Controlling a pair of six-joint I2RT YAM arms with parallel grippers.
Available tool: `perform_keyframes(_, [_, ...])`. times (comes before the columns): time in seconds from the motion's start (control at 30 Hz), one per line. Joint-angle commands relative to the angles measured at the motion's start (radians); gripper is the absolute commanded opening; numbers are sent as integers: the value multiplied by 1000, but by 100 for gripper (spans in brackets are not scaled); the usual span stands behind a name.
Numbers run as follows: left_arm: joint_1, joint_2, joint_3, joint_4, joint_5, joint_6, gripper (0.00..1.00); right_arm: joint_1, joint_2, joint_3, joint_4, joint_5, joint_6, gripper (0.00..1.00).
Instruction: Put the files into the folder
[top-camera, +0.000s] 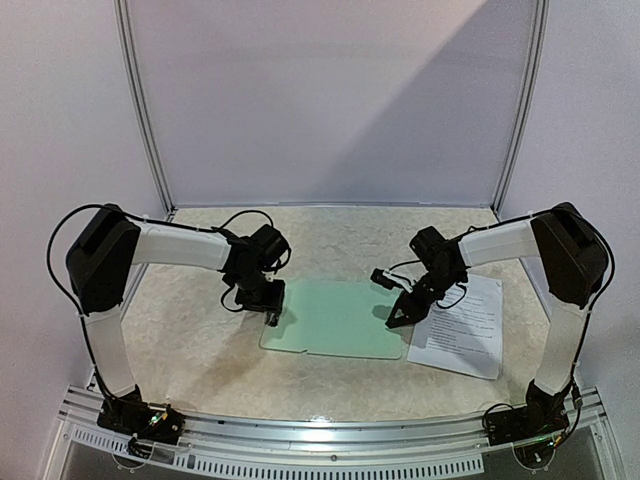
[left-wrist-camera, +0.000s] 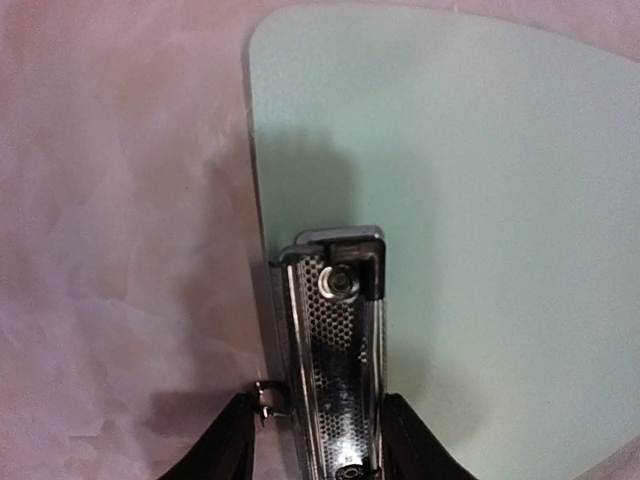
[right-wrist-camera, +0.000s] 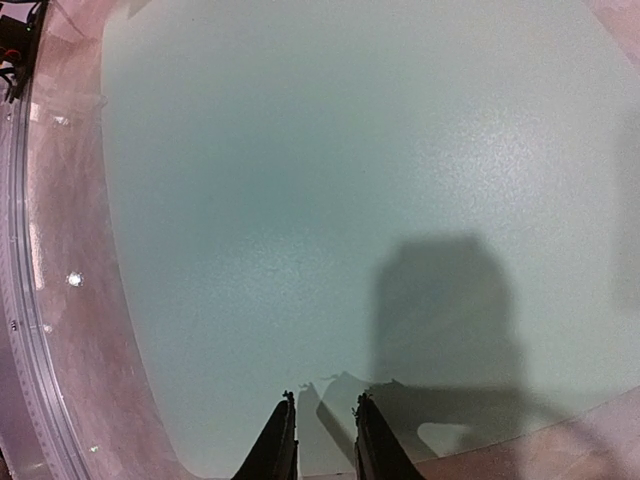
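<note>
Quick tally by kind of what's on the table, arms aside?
Folder, mint green with a metal clip: 1
Stack of files, sheet count not readable: 1
Total: 2 kinds, 2 items. The left claw sits at the clip; the right claw is over the folder's right edge.

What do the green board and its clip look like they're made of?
The board looks like matte, faintly grainy plastic: pale mint, rounded corners, soft glare only. The clip looks like shiny metal: bright reflections, a perforated face and a rivet. Neither is certain from looks alone.
</note>
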Motion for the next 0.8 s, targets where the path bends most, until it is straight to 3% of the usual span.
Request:
perform_keyframes(0.0, [10, 29, -11, 9, 13, 16, 42, 4, 52, -17, -45, 53, -12, 20])
perform_keyframes(0.37, [10, 77, 14, 18, 15, 20, 35, 4, 56, -17, -51, 52, -18, 21])
perform_keyframes(0.77, [24, 72, -53, 79, 102, 19, 0, 5, 61, -18, -55, 52, -25, 21])
